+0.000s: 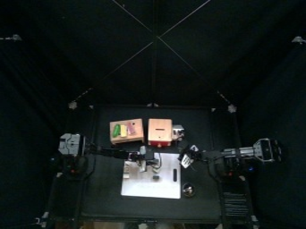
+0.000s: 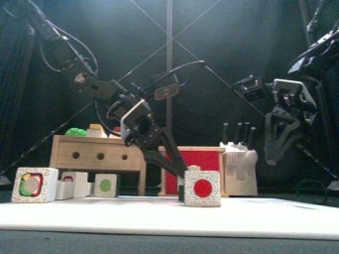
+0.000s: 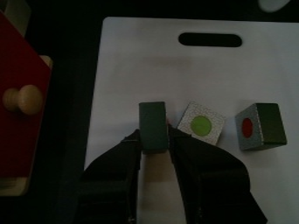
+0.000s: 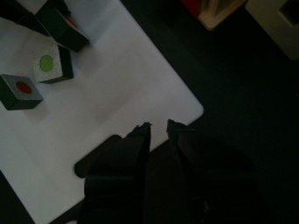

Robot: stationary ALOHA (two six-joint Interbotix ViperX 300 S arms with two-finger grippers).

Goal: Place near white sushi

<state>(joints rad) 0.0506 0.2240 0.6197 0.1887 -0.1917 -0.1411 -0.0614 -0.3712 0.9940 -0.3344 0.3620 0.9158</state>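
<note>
My left gripper (image 3: 153, 144) is shut on a dark green sushi piece (image 3: 153, 118) and holds it over the white cutting board (image 3: 140, 61). A white sushi piece with a green centre (image 3: 201, 124) lies right beside it. A dark green piece with a red centre (image 3: 257, 127) lies just beyond that one. In the right wrist view the same white piece (image 4: 49, 66) and red-centred piece (image 4: 21, 89) sit at the board's far end. My right gripper (image 4: 159, 129) hangs empty over the board's near corner with its jaws partly open.
A red box (image 3: 17, 52) with a wooden knob (image 3: 17, 98) stands beside the board. The front view shows a wooden crate (image 2: 99, 154), a white knife block (image 2: 239, 164) and several sushi pieces (image 2: 73, 184) in front at the left.
</note>
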